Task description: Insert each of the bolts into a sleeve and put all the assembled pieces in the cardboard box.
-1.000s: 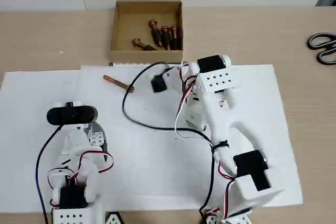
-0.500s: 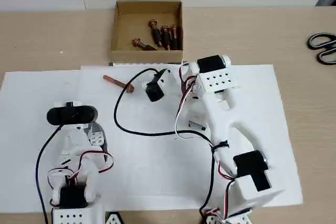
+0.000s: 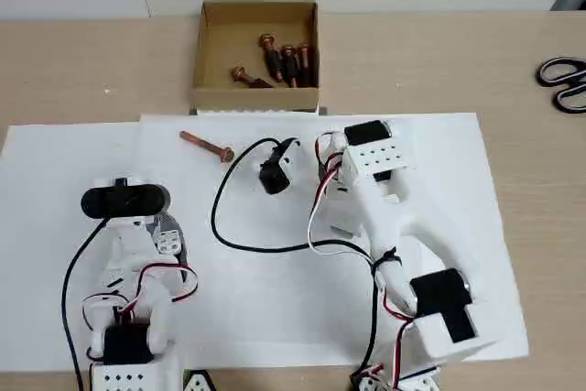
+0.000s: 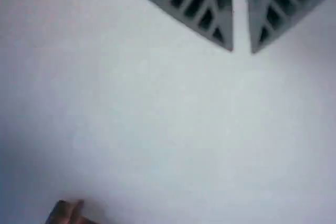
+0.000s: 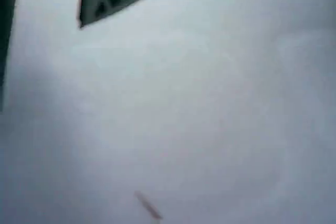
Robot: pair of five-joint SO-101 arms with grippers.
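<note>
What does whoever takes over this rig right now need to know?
Left end effector: shut, empty, over the white paper.
Right end effector: open, empty, above the paper.
Cardboard box: holds assembled pieces, four by my count.
Bolt: lies on the paper in front of the box, neither arm touching it; I can't tell whether it has a sleeve.
Left to do: sleeve that bolt if needed, then put it in the box.
</note>
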